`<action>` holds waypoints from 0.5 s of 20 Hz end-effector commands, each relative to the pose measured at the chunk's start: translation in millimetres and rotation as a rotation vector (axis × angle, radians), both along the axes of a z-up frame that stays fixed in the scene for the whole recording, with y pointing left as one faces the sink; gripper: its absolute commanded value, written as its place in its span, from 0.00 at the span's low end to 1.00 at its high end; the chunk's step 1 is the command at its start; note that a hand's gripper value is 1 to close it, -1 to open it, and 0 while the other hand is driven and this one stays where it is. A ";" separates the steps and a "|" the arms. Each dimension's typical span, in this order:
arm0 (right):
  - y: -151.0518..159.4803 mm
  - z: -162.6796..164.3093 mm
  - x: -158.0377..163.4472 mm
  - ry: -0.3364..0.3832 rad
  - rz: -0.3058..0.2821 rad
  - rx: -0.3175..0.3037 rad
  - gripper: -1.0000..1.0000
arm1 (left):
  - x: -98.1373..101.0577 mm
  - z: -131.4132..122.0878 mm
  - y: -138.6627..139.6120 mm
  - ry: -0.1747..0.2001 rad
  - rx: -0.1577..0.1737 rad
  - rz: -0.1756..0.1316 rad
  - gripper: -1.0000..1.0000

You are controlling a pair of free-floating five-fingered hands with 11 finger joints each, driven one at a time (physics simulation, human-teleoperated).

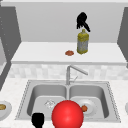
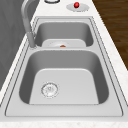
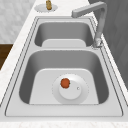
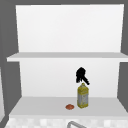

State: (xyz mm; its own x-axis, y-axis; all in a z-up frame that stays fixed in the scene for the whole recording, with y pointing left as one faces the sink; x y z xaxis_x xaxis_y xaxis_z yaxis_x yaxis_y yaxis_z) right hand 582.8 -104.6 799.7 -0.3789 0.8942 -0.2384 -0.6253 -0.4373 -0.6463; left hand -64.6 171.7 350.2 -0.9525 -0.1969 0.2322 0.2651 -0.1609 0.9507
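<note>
Front view: right hand [image 1: 82,21] hangs just above the yellow bottle [image 1: 83,42] on the lower shelf [image 1: 37,53], fingers drooping loose, gripping nothing. Small orange item [image 1: 69,53] beside the bottle. Left hand [image 1: 38,119] low at the sink's [image 1: 25,95] front rim; finger state unclear. Red ball [image 1: 67,114] in the foreground.

Right side view: plate [image 3: 71,93] with orange piece [image 3: 65,83] in the basin.

Upper view: the bottle stands upright. Probably rigid, smooth, tippy; best taken around the body.

— What was the sink [image 2: 110,82] made of?
— Smooth, dull grey metal was seen, and the tap [image 3: 98,22] was made the same.
— And the bottle [image 1: 82,42]?
— Yellow plastic, a bit shiny. The counter [image 2: 112,45] was speckled like stone, the shelf [image 4: 40,106] plain matt white.
</note>
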 end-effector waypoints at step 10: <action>-9.5 -26.0 14.5 -0.070 0.050 0.049 0.00 | 0.0 0.0 0.0 0.000 0.000 0.000 0.50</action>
